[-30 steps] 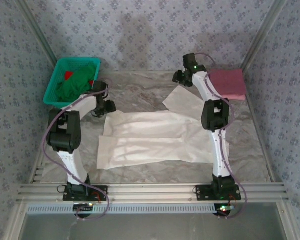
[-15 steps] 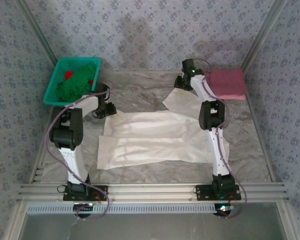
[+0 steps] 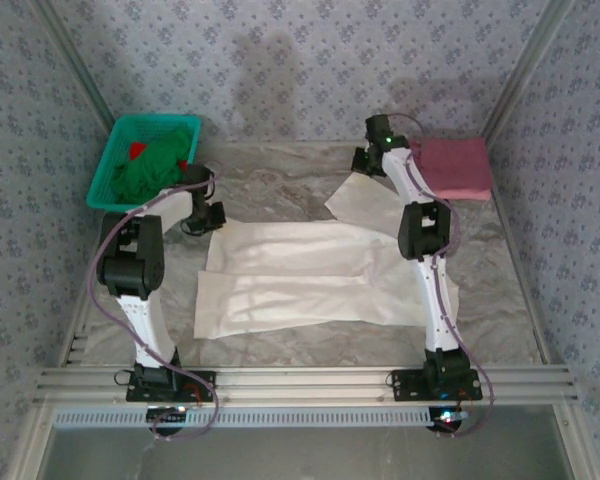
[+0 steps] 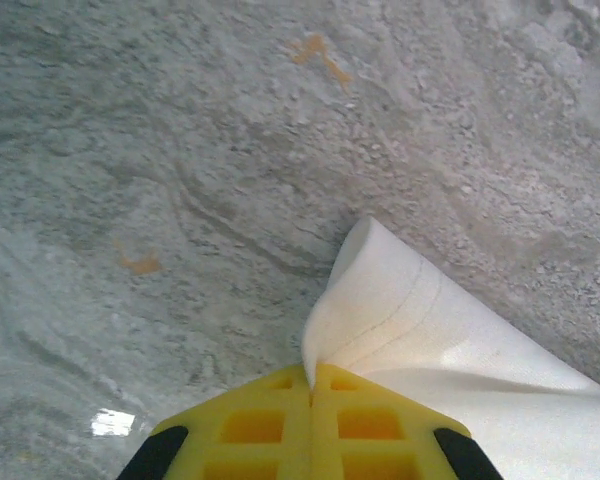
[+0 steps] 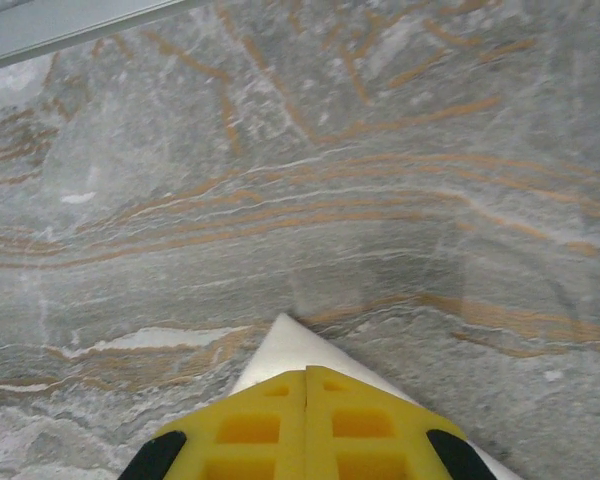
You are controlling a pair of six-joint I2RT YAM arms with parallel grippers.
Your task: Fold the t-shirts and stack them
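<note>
Both hands closed since a second ago: left hand [image 4: 312,372] clamps a cream-white t-shirt [image 3: 300,280] corner, right hand [image 5: 306,375] is above another. Shirt lies mid-frame, partly folded. Pink t-shirt [image 3: 458,166] sits folded upper right. Stacking remains.

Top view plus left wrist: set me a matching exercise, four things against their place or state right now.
Things:
1. white shirt
2. pink shirt
3. basket
4. left gripper

Places or states:
A. folded, far right corner
B. teal, far left corner
C. laid out in the middle
D. shut on a cloth corner

Pairs: 1-C, 2-A, 3-B, 4-D
</note>
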